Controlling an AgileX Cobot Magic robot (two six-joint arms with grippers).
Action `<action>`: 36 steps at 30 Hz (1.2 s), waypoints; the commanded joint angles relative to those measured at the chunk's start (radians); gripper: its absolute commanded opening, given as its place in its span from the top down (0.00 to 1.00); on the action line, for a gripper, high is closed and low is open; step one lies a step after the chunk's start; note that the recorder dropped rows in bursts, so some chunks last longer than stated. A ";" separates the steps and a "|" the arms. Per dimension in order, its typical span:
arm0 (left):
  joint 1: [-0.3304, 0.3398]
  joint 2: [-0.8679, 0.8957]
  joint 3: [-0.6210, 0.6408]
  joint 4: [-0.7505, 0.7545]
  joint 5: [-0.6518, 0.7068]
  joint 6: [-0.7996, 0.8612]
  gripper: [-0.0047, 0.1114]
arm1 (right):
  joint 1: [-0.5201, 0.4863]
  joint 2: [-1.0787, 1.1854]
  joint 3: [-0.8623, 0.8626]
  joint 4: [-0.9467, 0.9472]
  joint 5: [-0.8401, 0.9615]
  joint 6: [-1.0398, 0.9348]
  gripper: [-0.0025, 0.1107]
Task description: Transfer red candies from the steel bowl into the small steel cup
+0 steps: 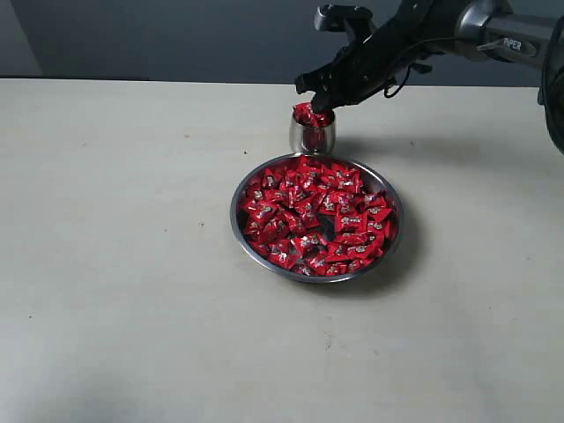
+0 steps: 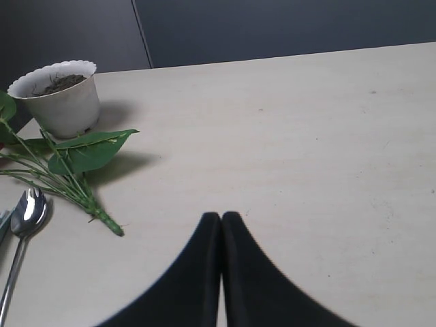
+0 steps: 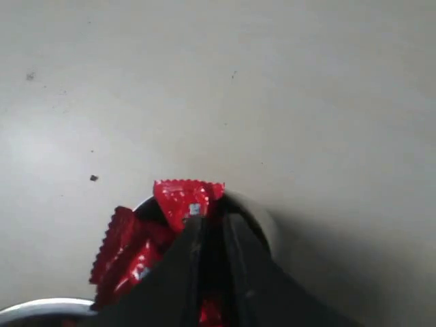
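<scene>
Tabletop [image 1: 132, 291], pale and matte, is bare along the near edge in the exterior view.

Steel bowl [image 1: 235, 214] sits near the table's middle, upright. It is filled with red candies [image 1: 295, 204], heaped to rim level, with one small dark gap in the heap right of centre.

Small steel cup [image 1: 313, 141] stands upright just behind the bowl's far rim. I cannot tell whether the two touch. Cup holds several red wrappers that stick up above its mouth.

Right gripper [image 1: 315, 99] hangs directly over the cup, with the arm reaching in from the upper right. In the right wrist view its jaws stand a thin slit apart. A single candy [image 3: 188, 197] sits right at the fingertips, over the cup's mouth. I cannot tell whether it is pinched or lying loose on the pile. More wrappers crowd the cup beside it. An arc of the bowl's rim shows at the frame's corner.

Left gripper [image 2: 221, 216] appears in its own wrist view only. Its jaws are pressed together with nothing between them, above bare table. Nearby lie a spoon [image 2: 27, 214] and a green leafy sprig [image 2: 88, 151]. Beyond them stands a white pot [image 2: 65, 99] with a scalloped rim and soil inside.

Dark wall [image 1: 176, 35] closes the scene behind the table.
</scene>
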 commanded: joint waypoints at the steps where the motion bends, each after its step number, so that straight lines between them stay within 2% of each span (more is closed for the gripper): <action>1: -0.001 -0.004 0.006 -0.005 -0.006 -0.004 0.96 | -0.005 -0.001 -0.017 0.002 0.022 -0.023 0.66; 2: -0.001 -0.004 0.006 -0.005 -0.006 -0.004 0.96 | -0.005 -0.003 -0.031 -0.002 0.034 -0.024 0.59; 9: -0.001 -0.004 0.006 -0.005 -0.006 -0.004 0.96 | -0.005 -0.044 -0.093 -0.018 0.093 -0.021 0.63; 22: -0.001 -0.004 0.006 -0.005 -0.006 -0.004 0.96 | -0.007 -0.237 -0.093 -0.290 0.340 0.292 0.63; 25: -0.001 -0.004 0.006 -0.005 -0.006 -0.004 0.96 | -0.007 -0.285 -0.091 -0.333 0.406 0.349 0.76; 28: -0.001 -0.004 0.006 -0.005 -0.006 -0.004 0.96 | -0.007 -0.342 -0.088 -0.373 0.467 0.372 0.99; 32: -0.001 -0.004 0.006 0.022 -0.006 -0.004 0.96 | -0.005 -0.436 -0.039 -0.453 0.477 0.407 0.98; 36: -0.001 -0.004 0.006 0.022 -0.006 -0.004 0.96 | -0.005 -0.568 0.093 -0.522 0.477 0.413 0.98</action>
